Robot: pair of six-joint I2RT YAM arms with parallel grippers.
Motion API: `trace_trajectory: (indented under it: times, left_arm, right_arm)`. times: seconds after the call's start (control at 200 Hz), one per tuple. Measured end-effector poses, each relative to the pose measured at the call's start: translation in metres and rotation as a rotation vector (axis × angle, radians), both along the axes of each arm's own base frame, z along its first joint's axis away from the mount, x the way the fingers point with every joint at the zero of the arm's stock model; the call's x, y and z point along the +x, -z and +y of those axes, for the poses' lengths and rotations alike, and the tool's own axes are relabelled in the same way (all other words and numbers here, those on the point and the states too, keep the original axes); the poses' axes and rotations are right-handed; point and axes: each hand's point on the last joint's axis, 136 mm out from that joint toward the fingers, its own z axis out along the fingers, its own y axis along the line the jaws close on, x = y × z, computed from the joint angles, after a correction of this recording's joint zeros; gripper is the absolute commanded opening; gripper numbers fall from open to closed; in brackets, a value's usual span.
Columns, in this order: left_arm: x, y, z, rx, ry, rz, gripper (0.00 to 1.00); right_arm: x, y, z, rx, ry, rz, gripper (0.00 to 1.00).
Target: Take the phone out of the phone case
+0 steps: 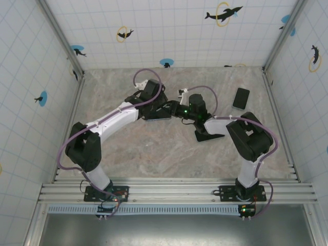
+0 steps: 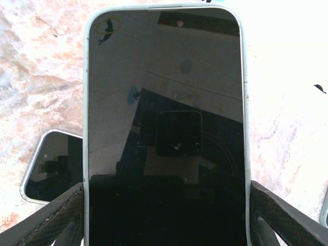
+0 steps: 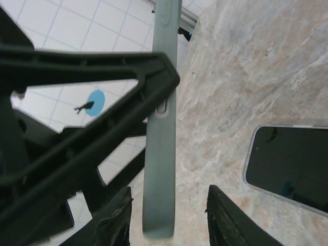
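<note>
Left claw point(image 2: 166, 187) gripped the phone case point(image 2: 245, 128) by its sides, phone point(image 2: 164, 102) seated inside; at that case's thin edge we saw the right claw point(image 3: 169, 190) straddling it, jaws parted, not touching.

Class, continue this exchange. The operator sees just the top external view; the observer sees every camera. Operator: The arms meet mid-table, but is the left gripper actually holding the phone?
Observer: Yes, the left gripper clamps the phone by its sides, dark screen showing in the left wrist view.
Operator: Is it in its case?
Observer: Yes, a pale case rims it.
Operator: And the right gripper?
Observer: The right gripper is open, fingers either side of the case's edge with gaps.
</note>
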Motion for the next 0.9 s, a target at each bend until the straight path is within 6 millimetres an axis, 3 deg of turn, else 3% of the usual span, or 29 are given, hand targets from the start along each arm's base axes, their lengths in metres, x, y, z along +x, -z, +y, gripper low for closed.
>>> trace_trajectory:
  times: [0.36, 0.505, 0.741, 0.901]
  left_arm:
    - [0.0, -0.001, -0.003, -0.004, 0.006, -0.006, 0.62]
    - [-0.001, 0.0, -0.002, 0.0, 0.008, -0.006, 0.69]
    - [0.001, -0.002, -0.004, -0.001, 0.022, -0.028, 0.97]
    - [-0.001, -0.015, -0.002, -0.024, 0.049, -0.068, 0.98]
  right_arm:
    - [0.005, 0.002, 0.003, 0.013, 0.023, 0.018, 0.15]
    - [0.004, 0.0, 0.005, 0.017, 0.02, 0.009, 0.0]
    - [0.005, 0.002, 0.004, 0.019, 0.032, 0.033, 0.0]
    - [0.011, 0.002, -0.002, 0.031, 0.055, 0.053, 0.0]
